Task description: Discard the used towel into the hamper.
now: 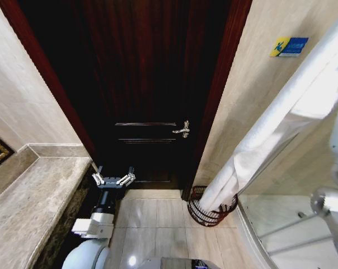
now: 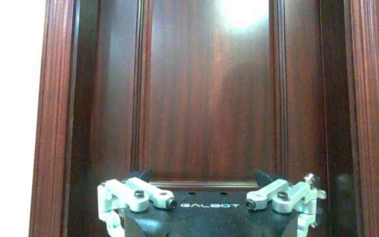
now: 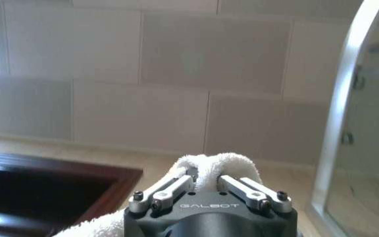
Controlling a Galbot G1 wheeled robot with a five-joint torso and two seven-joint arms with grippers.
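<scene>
A long white towel (image 1: 270,131) hangs in the head view from the upper right down to the hamper (image 1: 198,214), a dark red-brown wire basket on the floor by the door frame. The towel's lower end rests inside the hamper's rim. In the right wrist view my right gripper (image 3: 206,178) is shut on a fold of the towel (image 3: 221,162), high up near a tiled wall. My left gripper (image 1: 113,179) is held open at the foot of the door, facing it, with nothing between its fingers (image 2: 146,193).
A dark wooden door (image 1: 146,84) with a metal handle (image 1: 183,130) stands straight ahead. A marble counter (image 1: 34,207) runs along the left. A glass shower partition (image 1: 281,224) is at the right. Pale floor tiles (image 1: 158,221) lie between the left arm and the hamper.
</scene>
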